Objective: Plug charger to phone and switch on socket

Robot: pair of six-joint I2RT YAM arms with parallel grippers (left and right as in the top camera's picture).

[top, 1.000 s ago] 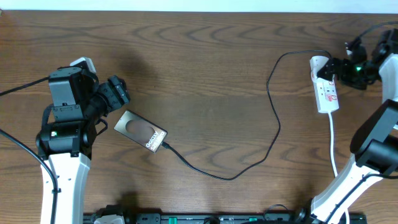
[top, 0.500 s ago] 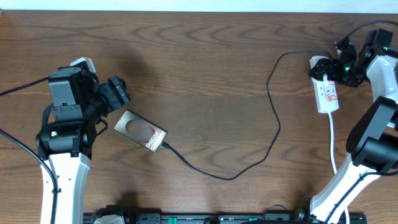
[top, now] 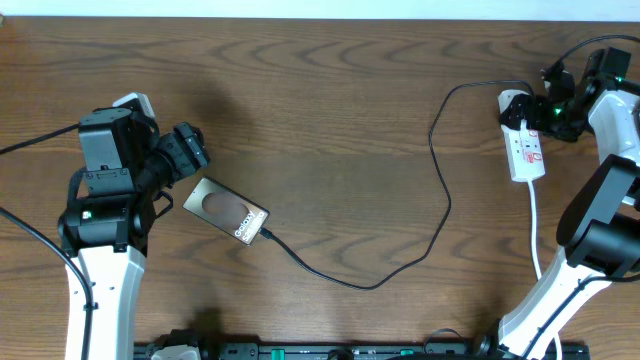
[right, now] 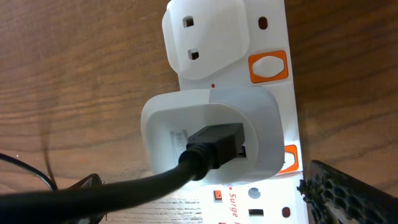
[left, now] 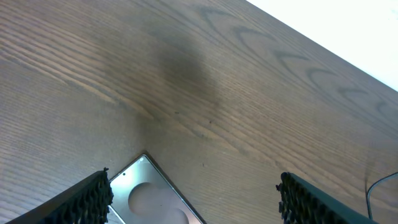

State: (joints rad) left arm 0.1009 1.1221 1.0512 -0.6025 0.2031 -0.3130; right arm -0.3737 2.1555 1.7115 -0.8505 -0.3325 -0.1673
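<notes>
Charger cable point(top: 447, 200), thin and black, runs in a long loop across the brown wooden table point(top: 330, 120). Its tip meets the lower right end of the phone point(top: 226, 211), and its other end climbs to a white plug adapter point(right: 211, 124) seated in the socket strip point(top: 526, 150) at the far right. The phone lies flat and slanted at the left of the table, with its lettering facing up. Left gripper point(top: 188, 152) hangs just beside the phone's upper left end. In the left wrist view its fingers point(left: 93, 199) stand wide apart and hold nothing, with a corner of the phone showing between them. Right gripper point(top: 548, 108) sits by the top end of the white strip, near the adapter. In the right wrist view one finger pad point(right: 348, 193) shows at the lower right, clear of the adapter. The fingers appear spread and grip nothing. An orange switch point(right: 268, 67) sits beside the empty outlet above the adapter
</notes>
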